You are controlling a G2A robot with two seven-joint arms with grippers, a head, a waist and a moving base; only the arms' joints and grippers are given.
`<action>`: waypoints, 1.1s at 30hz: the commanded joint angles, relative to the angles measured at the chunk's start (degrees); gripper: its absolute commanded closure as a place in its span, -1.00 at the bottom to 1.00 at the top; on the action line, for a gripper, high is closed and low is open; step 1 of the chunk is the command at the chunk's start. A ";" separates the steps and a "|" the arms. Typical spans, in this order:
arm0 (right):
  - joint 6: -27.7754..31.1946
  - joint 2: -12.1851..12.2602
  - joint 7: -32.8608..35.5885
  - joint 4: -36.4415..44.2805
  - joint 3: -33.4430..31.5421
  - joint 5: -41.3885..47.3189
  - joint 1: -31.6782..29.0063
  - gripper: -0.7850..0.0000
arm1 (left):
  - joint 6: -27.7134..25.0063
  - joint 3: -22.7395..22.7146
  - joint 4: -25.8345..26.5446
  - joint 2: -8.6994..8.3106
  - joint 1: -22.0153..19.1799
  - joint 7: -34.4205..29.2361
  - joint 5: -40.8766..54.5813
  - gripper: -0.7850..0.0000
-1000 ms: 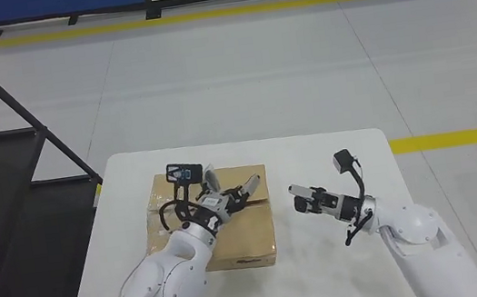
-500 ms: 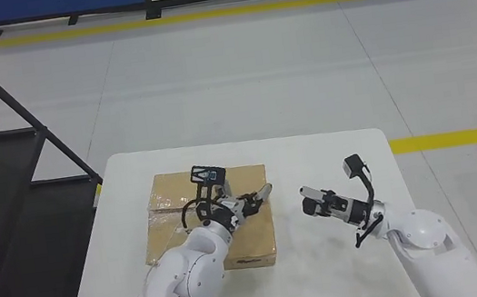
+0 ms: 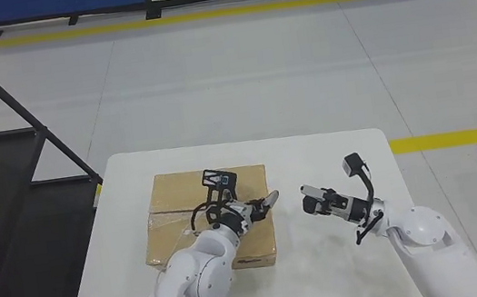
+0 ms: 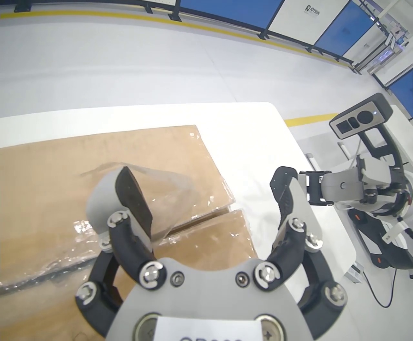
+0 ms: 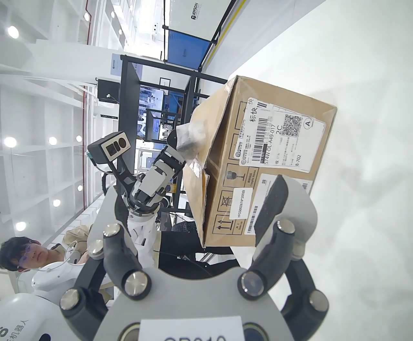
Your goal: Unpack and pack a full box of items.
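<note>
A brown cardboard box (image 3: pixel 194 211) lies on the white table (image 3: pixel 328 260), flaps down, with clear tape along the top seam. My left gripper (image 3: pixel 263 207) is open at the right end of that seam. In the left wrist view one finger (image 4: pixel 130 190) rests on the wrinkled tape (image 4: pixel 174 193) and the other (image 4: pixel 287 193) hangs past the box edge (image 4: pixel 226 190) over the table. My right gripper (image 3: pixel 311 201) is open with nothing in it, a short way right of the box. Its wrist view faces the labelled box side (image 5: pixel 267 151) and the left gripper (image 5: pixel 185 139) at the top edge.
A black metal rack (image 3: pixel 3 172) stands left of the table. Bare tabletop lies to the right of the box and in front of it. White floor with yellow lines (image 3: pixel 457 138) surrounds the table.
My left gripper has slid rightward along the box's top seam to its right edge. The right gripper has drawn slightly right, away from the box.
</note>
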State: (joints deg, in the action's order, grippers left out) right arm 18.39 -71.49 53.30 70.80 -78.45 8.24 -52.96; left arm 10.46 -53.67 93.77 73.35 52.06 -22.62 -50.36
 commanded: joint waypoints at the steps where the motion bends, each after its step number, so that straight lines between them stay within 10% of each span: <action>1: 0.30 0.09 -0.03 -0.17 -0.04 0.30 -0.08 -1.00 | -0.07 0.25 -0.16 0.17 -0.08 0.00 -0.34 -1.00; 33: 3.01 1.58 -0.29 -2.15 -0.05 3.37 -0.65 -1.00 | -2.23 3.52 0.38 2.84 1.20 -0.41 -6.69 -1.00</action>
State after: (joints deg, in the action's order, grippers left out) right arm 21.30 -69.93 53.03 68.71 -78.51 11.50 -53.63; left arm 8.30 -50.24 94.12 76.14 53.20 -23.03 -56.83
